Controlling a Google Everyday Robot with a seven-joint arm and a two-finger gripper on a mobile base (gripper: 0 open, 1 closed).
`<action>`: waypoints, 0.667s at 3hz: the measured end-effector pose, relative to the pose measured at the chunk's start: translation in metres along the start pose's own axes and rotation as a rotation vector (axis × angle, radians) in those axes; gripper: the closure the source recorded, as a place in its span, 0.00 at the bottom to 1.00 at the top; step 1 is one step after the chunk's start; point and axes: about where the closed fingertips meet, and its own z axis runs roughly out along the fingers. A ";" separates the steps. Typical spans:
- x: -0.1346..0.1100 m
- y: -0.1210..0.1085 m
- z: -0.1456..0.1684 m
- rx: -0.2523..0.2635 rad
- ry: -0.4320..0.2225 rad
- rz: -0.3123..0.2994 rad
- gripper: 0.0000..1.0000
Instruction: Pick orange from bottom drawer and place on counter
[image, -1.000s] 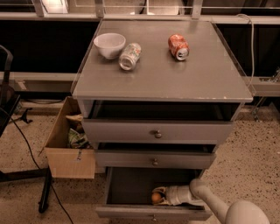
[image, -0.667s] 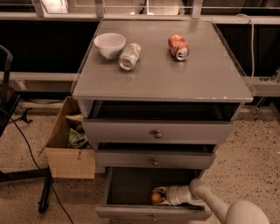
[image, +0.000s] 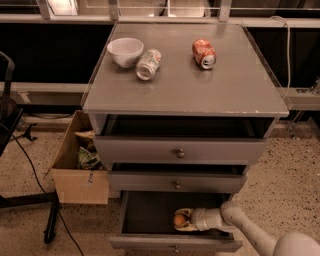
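Note:
The bottom drawer (image: 145, 242) is pulled open and shows a dark interior. The small orange (image: 179, 220) lies inside it, about midway across and near the front. My gripper (image: 177, 221) reaches into the drawer from the right on a pale arm (image: 235, 220). Its fingers sit above and below the orange and are closed on it, low in the drawer. The counter (image: 185, 90) is the broad grey top of the cabinet above.
On the counter stand a white bowl (image: 125, 51), a silver can on its side (image: 148, 63) and a red-orange soda can on its side (image: 204, 53). The top drawer (image: 150, 149) and middle drawer (image: 145, 181) are slightly open. A cardboard box (image: 80, 180) stands at the cabinet's left.

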 end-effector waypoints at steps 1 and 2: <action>-0.043 -0.012 -0.036 0.036 -0.012 -0.043 1.00; -0.095 -0.018 -0.079 0.057 -0.006 -0.096 1.00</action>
